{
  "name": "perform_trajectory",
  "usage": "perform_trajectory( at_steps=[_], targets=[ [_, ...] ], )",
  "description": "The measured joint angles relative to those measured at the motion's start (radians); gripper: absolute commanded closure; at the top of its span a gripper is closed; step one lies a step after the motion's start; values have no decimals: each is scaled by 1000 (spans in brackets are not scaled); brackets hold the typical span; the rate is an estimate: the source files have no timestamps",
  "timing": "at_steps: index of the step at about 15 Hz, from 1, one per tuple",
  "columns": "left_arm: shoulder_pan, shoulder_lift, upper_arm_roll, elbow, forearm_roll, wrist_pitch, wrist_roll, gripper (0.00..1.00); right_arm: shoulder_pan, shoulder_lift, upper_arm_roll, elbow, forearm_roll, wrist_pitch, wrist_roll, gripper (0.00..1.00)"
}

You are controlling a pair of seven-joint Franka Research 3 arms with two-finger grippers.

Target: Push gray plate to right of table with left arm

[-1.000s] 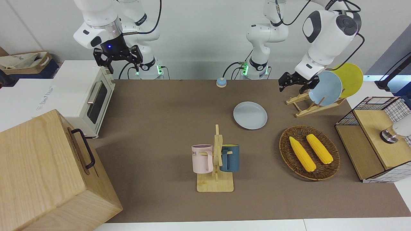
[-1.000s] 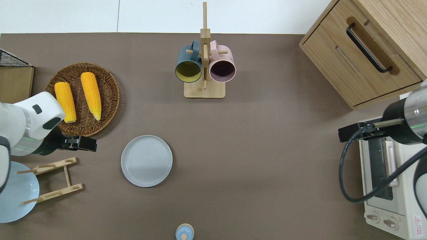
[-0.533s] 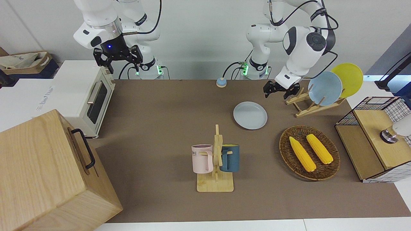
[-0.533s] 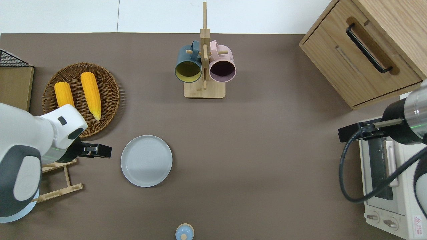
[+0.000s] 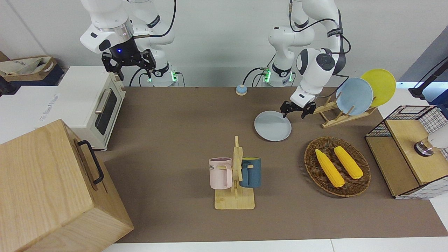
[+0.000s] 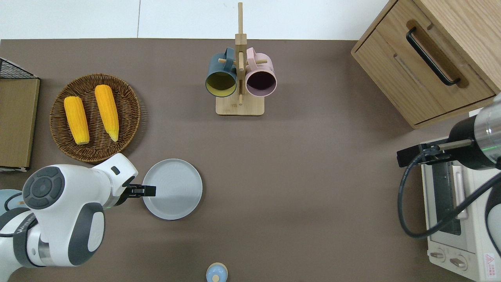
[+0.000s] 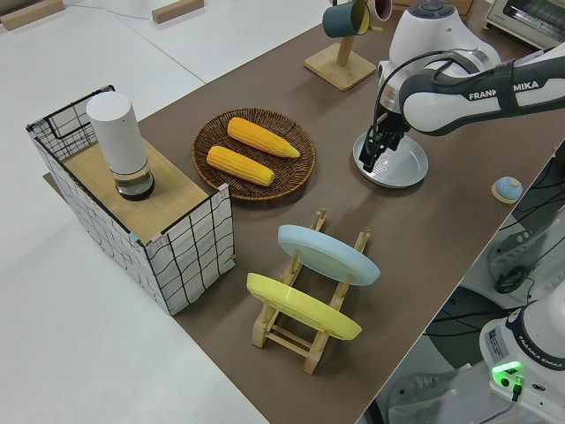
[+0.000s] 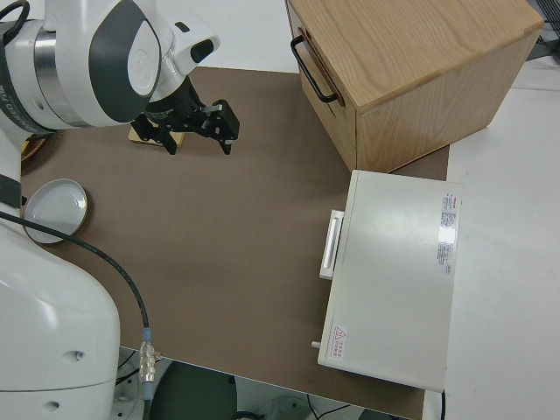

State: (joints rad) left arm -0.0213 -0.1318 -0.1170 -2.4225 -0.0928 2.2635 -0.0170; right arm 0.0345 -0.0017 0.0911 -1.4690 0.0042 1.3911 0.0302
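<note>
1. We have the left arm's black two-finger gripper (image 6: pixel 145 191), fingers spread, above the rim of the round pale blue-gray matte plate (image 6: pixel 174 190), frame lower left.
2. Next we judge a steady lowering to the plate's rim. The right arm is parked.

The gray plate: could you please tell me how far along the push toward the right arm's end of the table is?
Done: the left pincer is above the gray plate, over its rim on the left arm's end. In hand: lowering to the plate; it is not touching yet. Left: the whole slide, since the plate lies near the wicker basket, with bare table ahead. The right arm is parked.
</note>
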Motion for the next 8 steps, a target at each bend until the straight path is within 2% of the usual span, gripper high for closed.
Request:
perform_trajectory(
  at_steps=[8],
  targets=[
    [0,49,0,-48,0,76,-1,17,0,0,0,0,0,0,0,17]
  ],
)
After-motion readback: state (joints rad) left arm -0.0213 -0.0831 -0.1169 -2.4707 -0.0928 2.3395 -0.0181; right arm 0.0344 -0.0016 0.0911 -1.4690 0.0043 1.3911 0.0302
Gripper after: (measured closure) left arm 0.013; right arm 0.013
